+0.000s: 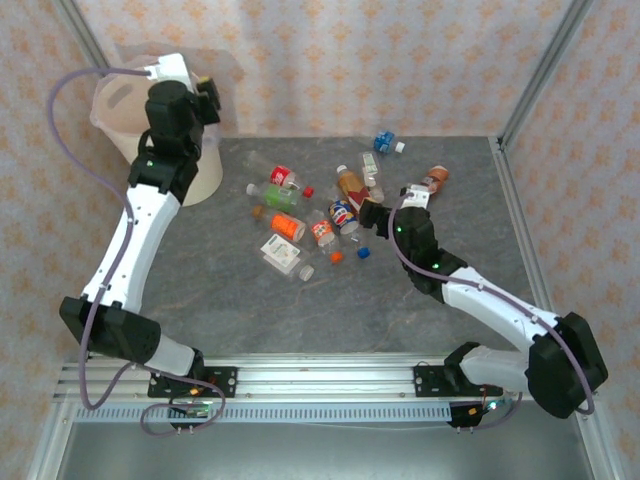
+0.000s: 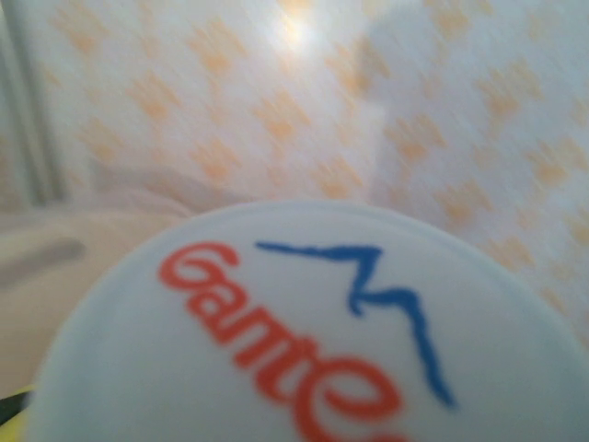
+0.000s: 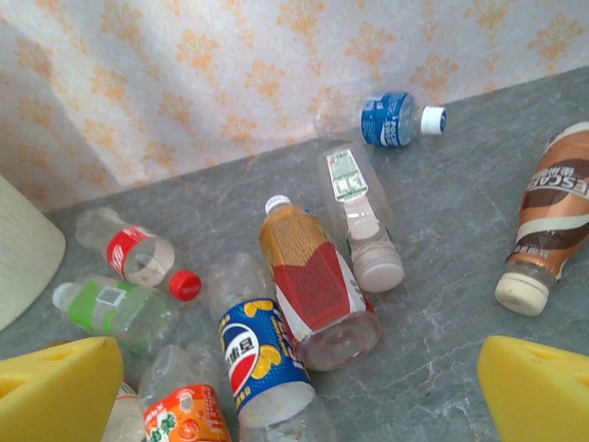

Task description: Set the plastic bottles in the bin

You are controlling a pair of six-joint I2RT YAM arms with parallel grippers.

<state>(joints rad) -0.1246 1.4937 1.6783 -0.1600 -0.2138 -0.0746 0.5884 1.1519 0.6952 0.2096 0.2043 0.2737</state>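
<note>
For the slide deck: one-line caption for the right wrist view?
Open right gripper above plastic bottles strewn on the grey table: Pepsi bottle centre, Nescafe bottle right, bin edge far left.

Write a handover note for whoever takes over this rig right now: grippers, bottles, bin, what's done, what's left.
Left gripper: shut on a white-labelled bottle, raised beside the bin, not yet released.
Right gripper: open, hovering over the Pepsi bottle.
Loose bottles: about a dozen lie on the table, middle to far side.
Done: the bin's contents can't be seen.
Left: drop the held bottle, then bin the others.
</note>
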